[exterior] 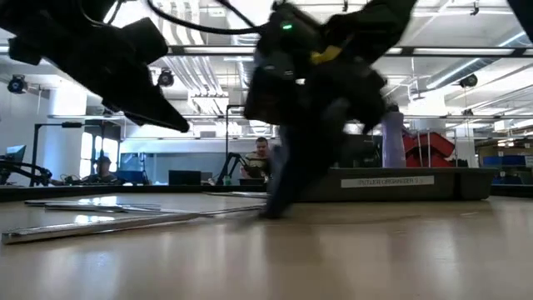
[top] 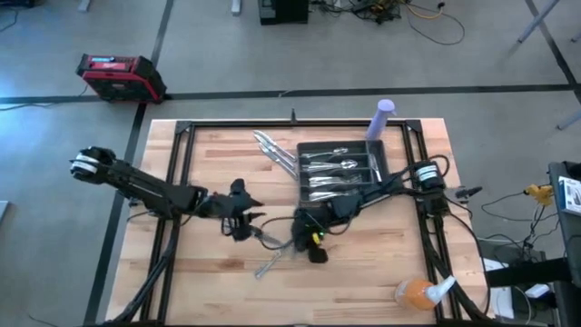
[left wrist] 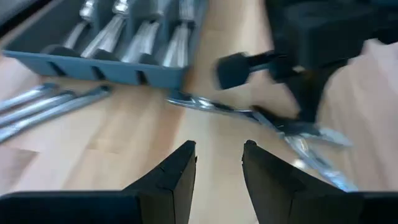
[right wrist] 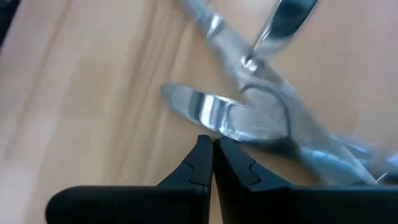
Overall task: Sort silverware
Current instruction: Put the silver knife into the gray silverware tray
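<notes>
On the wooden table (top: 209, 272) sat a grey tray (top: 380, 160) holding sorted silverware (top: 331, 171). Left gripper (top: 247, 221) hovered mid-table, fingers (left wrist: 177, 171) slightly apart, empty. Right gripper (top: 309, 245), fingers (right wrist: 200, 160) pressed together, tips touching loose silverware pieces (right wrist: 249, 118) near the table's middle.

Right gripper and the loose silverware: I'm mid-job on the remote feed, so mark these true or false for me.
1. The right gripper is shut, its tips down at a small pile of loose silverware on the table. True.
2. The left gripper is shut on a fork. False: it is open and holds nothing.
3. The grey tray already holds silverware. True.
4. No silverware lies outside the tray. False: a group of pieces lies beside the tray, others near the grippers.
</notes>
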Robot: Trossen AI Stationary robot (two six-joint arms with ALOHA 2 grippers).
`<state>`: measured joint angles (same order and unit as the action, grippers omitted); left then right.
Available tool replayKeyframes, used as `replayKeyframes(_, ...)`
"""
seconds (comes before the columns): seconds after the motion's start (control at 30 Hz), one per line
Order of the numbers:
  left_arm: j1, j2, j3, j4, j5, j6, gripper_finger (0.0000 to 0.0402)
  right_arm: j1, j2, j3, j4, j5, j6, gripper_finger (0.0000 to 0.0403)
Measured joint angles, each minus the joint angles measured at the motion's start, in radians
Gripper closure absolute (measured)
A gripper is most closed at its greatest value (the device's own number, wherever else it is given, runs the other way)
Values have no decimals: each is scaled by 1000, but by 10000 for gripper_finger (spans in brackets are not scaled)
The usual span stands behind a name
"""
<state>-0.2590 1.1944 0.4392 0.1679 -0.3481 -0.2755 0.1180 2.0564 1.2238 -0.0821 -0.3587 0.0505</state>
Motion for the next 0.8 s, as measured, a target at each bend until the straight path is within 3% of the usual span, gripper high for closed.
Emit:
replayKeyframes(0.2, -52, 47, -2, -12, -35, -42, 283, -66, 127, 244, -9, 29, -121, 403)
replayKeyframes(0.47, -76, 69, -20, -36, -145, -153, 283, -130, 185, 440, -254, 156, -221, 403)
replayKeyframes(0.63, -83, 131, -35, -2, -120, -155, 283, -134, 123, 494, -442, 303, -308, 403)
replayKeyframes(0.8, -94, 223, -19, 134, -15, -69, 283, -144, 60, 505, -566, 324, -343, 403)
